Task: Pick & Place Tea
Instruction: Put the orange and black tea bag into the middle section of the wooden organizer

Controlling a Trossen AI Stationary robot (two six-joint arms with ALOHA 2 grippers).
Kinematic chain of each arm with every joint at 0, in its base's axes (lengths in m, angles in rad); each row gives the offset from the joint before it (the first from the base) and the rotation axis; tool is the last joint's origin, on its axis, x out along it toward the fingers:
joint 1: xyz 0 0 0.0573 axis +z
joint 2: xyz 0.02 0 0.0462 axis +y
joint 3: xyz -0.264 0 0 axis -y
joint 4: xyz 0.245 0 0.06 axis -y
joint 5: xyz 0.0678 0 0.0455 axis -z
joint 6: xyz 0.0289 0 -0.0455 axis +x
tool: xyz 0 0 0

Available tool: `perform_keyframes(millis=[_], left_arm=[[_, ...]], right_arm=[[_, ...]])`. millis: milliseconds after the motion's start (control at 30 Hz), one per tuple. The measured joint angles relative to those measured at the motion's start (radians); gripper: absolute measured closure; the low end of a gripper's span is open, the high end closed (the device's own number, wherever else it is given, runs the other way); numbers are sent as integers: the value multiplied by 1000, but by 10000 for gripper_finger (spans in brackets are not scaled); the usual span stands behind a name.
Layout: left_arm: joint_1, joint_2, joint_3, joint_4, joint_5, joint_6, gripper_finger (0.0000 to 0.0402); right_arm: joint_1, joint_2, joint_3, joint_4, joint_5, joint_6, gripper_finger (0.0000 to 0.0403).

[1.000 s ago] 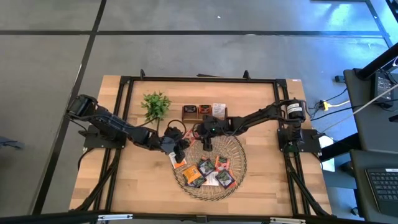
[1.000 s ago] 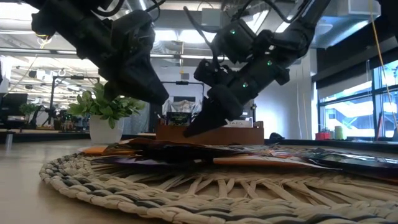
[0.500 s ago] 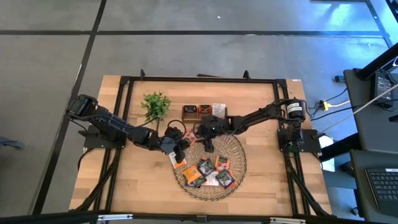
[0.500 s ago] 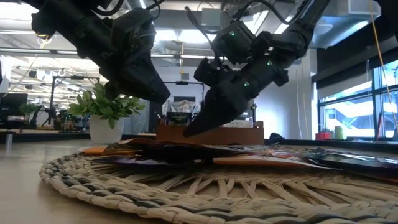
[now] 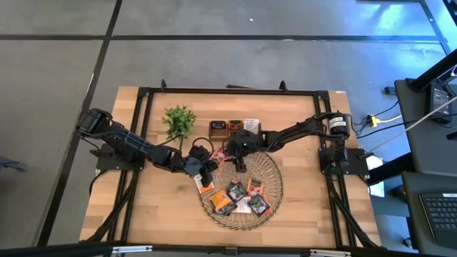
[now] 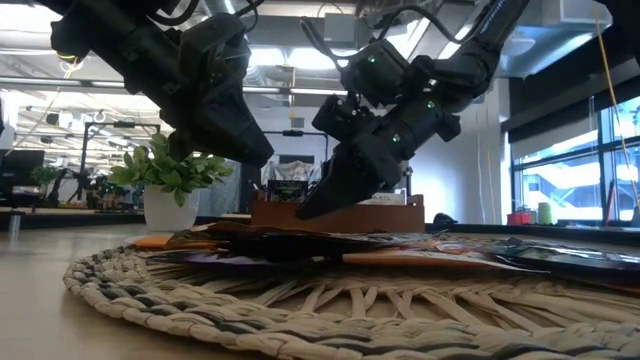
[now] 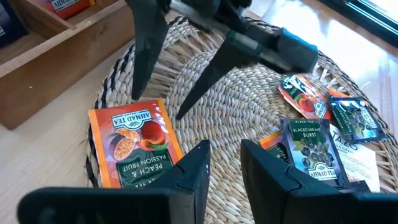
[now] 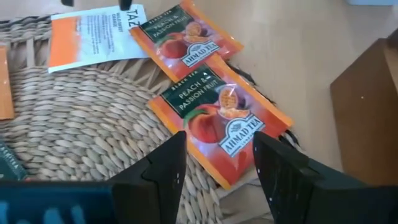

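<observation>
Both grippers hang low over the far-left edge of the round woven tray (image 5: 243, 190), the side nearest the wooden box (image 5: 234, 128). The right gripper (image 8: 216, 163) has its jaws apart with nothing between them; straight ahead of its fingertips lies an orange peach and passion fruit sachet (image 8: 219, 116), half on the weave and half over the tray's rim onto the table (image 5: 143, 207). Just past that one, farther from the jaws, a second orange sachet (image 8: 185, 37) rests across the tray's rim, and beside it a white and orange one (image 8: 93, 30).

The left gripper (image 7: 225, 163) also stands with its jaws parted and empty (the gap is narrower than the other arm's). To one side of its fingers lies an orange peach sachet (image 7: 134, 142) on the tray's edge; to the other side sits a dark blackcurrant sachet (image 7: 313, 151), with more tea (image 5: 239, 196) heaped beyond it toward the tray's near half. Directly ahead of the left jaws, the right arm's two dark fingers (image 7: 148, 50) point down at the weave, spread wide

The plant (image 5: 178, 119) stands well apart from both grippers
</observation>
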Motion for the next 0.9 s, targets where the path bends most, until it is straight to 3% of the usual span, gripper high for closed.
perform_keyframes(millis=[633,900], left_arm=[[0,0,0,0,28,-17,315],[0,0,0,0,31,-18,315]], right_arm=[[-12,57,4,26,9,25,217],[10,60,2,-18,119,-31,217]])
